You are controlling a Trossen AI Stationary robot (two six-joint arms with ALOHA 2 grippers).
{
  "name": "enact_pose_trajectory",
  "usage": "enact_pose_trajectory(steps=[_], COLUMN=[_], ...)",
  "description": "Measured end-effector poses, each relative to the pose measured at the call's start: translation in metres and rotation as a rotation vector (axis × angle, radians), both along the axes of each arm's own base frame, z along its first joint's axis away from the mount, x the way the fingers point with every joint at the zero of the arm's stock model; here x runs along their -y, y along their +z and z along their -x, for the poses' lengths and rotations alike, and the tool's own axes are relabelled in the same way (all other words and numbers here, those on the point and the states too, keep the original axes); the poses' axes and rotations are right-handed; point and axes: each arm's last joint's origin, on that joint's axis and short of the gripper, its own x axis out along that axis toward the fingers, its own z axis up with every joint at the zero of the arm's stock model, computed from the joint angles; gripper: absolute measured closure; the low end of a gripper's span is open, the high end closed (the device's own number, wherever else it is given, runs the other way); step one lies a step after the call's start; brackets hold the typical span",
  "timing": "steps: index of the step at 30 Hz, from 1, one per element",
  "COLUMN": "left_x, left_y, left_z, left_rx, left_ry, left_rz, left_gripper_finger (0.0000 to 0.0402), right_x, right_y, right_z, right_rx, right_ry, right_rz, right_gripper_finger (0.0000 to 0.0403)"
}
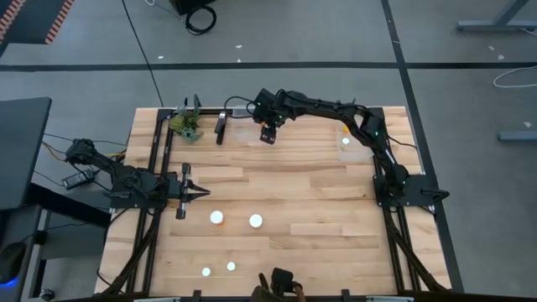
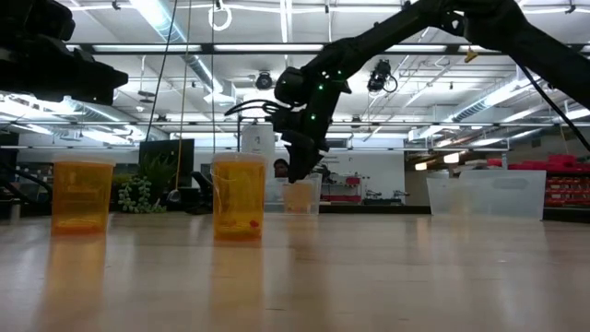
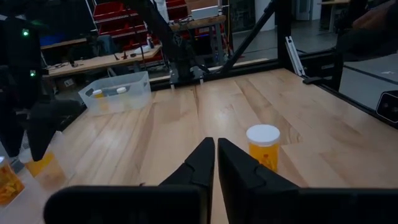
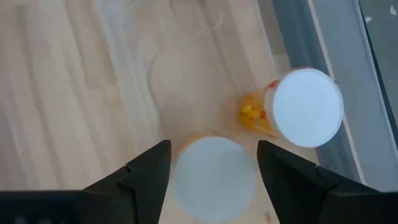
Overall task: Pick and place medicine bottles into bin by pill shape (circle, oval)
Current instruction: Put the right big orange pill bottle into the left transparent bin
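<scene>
Reaching far across the worktop: right arm, stretched to the back edge.
Right gripper: fingers spread wide, straddling a white-capped medicine bottle; in the right wrist view the cap sits between the fingers with a gap either side, so contact not confirmed.
Second capped bottle: just beyond and to one side of the right fingers, orange body with pills showing under the cap, close to the worktop's edge.
Left gripper: fingers narrowed to a thin slit, holding nothing, parked at the left side of the worktop.
Bottle ahead of left fingers: upright, white cap, just past the fingertips and slightly off to one side.
Clear bin: well beyond the left fingers, white-capped items lying inside; contents hard to make out.
Loose bottles, high view: two larger caps near the left fingers, two smaller farther toward the front edge.
Low view: two orange bottles, tops washed out; right fingers hard to tell against the background.
Cut off: dark object at the front edge, partly out of frame.
</scene>
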Motion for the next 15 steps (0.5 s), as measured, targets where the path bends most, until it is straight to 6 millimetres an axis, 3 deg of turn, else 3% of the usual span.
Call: enact_pose_trajectory(steps=[7, 15], left_x=[0.0, 0.0], left_y=[0.0, 0.0], left_z=[0.0, 0.0], left_rx=[0.0, 0.0], left_ry=[0.0, 0.0], left_rz=[0.0, 0.0], left_gripper_finger=[0.0367, 0.0376], right_x=[-0.021, -0.084], right_y=[0.015, 0.015], right_z=[-0.015, -0.037], right_rx=[0.045, 0.047], right_ry=[0.055, 0.218], right_rz=[0.027, 0.015], right_gripper_finger=[0.0157, 0.0157])
